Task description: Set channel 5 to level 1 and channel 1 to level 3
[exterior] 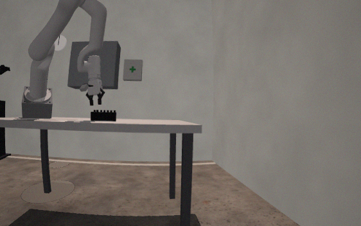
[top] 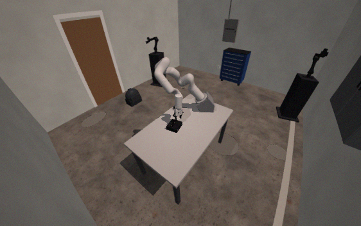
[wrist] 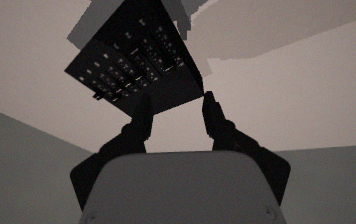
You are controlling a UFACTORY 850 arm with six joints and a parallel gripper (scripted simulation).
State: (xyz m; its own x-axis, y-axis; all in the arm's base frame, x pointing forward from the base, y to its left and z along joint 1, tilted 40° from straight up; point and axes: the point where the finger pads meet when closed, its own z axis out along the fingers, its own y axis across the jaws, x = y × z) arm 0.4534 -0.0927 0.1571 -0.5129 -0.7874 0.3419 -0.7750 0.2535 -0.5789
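Lighting desk [exterior: 103, 115]: resting on its feet on the white table [exterior: 154, 126], near the arm's base. Gripper [exterior: 95, 100]: hanging just above the desk's base-side end, fingers partly parted and closing on nothing. In the wrist view the desk is lying ahead of the fingertips, rotated askew, its fader rows running diagonally.

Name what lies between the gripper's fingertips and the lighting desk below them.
Nothing: the exterior view shows only open air between the gripper and the lighting desk, with the far wall behind. The fingers hang above its fader caps, touching none.
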